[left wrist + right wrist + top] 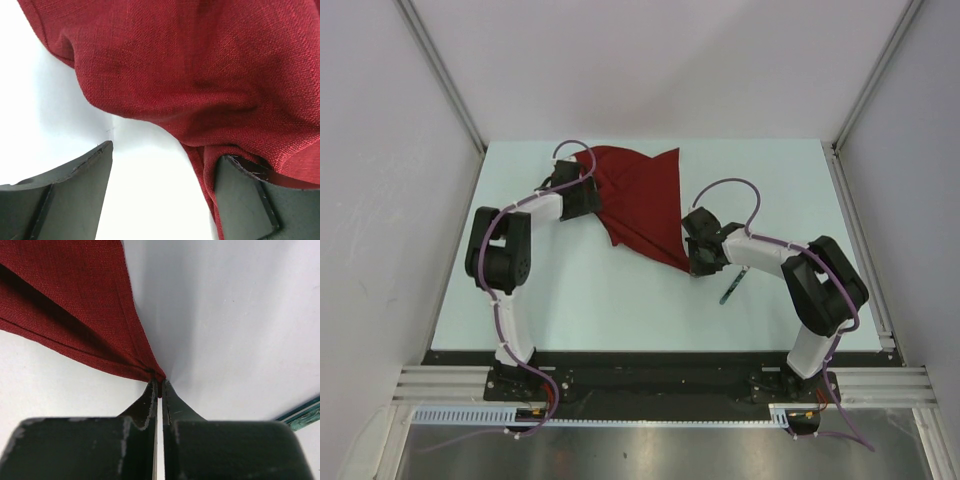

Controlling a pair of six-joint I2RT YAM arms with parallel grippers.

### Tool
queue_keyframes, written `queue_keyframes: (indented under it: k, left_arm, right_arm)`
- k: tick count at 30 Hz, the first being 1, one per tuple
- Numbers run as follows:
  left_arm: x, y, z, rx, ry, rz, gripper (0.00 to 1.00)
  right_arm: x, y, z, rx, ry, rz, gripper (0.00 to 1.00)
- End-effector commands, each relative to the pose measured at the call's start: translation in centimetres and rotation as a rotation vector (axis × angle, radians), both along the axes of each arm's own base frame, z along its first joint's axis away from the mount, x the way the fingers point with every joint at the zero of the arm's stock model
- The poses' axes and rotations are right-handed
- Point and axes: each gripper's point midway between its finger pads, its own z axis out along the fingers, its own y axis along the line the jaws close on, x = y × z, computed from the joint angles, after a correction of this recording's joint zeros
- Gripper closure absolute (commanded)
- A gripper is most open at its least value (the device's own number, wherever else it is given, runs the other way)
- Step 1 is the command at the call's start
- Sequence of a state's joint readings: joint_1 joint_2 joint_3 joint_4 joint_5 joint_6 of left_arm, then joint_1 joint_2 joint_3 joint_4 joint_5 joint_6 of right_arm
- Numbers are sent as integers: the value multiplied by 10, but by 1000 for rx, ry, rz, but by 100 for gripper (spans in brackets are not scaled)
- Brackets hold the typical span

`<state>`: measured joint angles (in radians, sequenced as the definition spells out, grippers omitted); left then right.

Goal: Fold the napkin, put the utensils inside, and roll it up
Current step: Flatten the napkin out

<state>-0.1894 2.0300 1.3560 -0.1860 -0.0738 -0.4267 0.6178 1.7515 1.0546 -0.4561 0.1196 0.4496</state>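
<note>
Two risks. On the table [620, 310], the bunched napkin [645, 200] is pinched only at its near corner tip by the clamped right gripper [159, 386] and may slip. The left gripper [166, 152], jaws spread at its left edge, grips nothing. A utensil [730, 288] near the right gripper might get swept.

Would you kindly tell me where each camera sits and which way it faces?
Top external: above and behind the bases, looking down at the table; left arm and right arm show.
Left wrist: on the left arm, looking past the open left end effector at the napkin.
Right wrist: on the right arm, facing the right end effector pinching a napkin corner.
All share the napkin.
</note>
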Motion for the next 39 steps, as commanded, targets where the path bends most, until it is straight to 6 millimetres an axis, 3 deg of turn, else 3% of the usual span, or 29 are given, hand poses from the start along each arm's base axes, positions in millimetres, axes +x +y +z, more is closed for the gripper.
queue_keyframes:
  k: [1,3,5,6,8,9,10,12,15,16,18,19,21,22,23,24,25,26,27,28,31,32,33,35,36,39]
  left_arm:
    - [37,9,25,-54,-122,56,23]
    - [41,5,23,-84,-117,50,37]
    - [38,4,24,-100,-124,54,43]
    - [38,3,36,-110,-154,57,43]
    - [30,4,42,-121,-182,61,37]
    - [27,5,63,-131,-220,63,26]
    - [17,6,60,-134,-208,68,22]
    - [4,6,74,-156,-225,78,16]
    - [-32,15,94,-172,-256,119,12]
    - [-53,21,104,-167,-278,132,10]
    - [-78,32,102,-139,-262,165,7]
    - [-97,42,90,-103,-239,192,5]
    - [-121,55,102,-75,-259,226,0]
    - [-136,61,90,-55,-235,243,0]
    - [-144,65,100,-66,-271,255,0]
    - [-156,66,87,-64,-238,259,0]
    - [-161,66,88,-76,-241,258,0]
    - [-166,66,94,-86,-261,262,0]
    - [-172,67,91,-87,-250,265,0]
    - [-178,67,85,-92,-238,270,0]
    - [-192,65,79,-118,-228,268,0]
    - [-195,61,77,-133,-221,252,0]
    - [-201,60,72,-141,-217,248,0]
    - [-209,59,64,-142,-196,246,0]
    - [-214,59,56,-136,-176,246,0]
    - [-227,62,43,-118,-126,250,0]
  right_arm:
    - [-13,-15,-15,-74,75,8,100]
    - [-12,-11,-14,-57,76,14,100]
    - [-10,-5,-7,-31,59,44,100]
    - [-11,3,-3,-9,46,74,100]
    - [-11,18,12,22,7,132,100]
    - [-18,31,17,37,-3,193,100]
    - [-22,39,20,52,-7,225,100]
    - [-34,65,31,134,-5,305,100]
    - [-61,110,42,214,-12,427,100]
    - [-76,128,44,236,-8,468,100]
    - [-92,156,42,286,1,520,100]
    - [-107,178,49,325,-1,560,100]
    - [-123,209,55,396,-2,618,100]
    - [-130,229,57,417,-1,645,100]
    - [-146,247,62,439,0,694,100]
    - [-154,257,64,446,1,719,100]
    - [-159,265,62,445,4,735,100]
    - [-165,278,77,476,-15,748,100]
    - [-164,280,83,493,-23,745,98]
    - [-162,281,90,510,-35,737,71]
    - [-132,258,108,503,-107,664,41]
    - [-121,240,113,487,-132,632,37]
    - [-89,219,114,461,-159,571,34]
    - [-59,185,111,404,-174,497,30]
    - [-24,154,107,357,-192,433,30]
    - [27,104,93,228,-226,343,29]
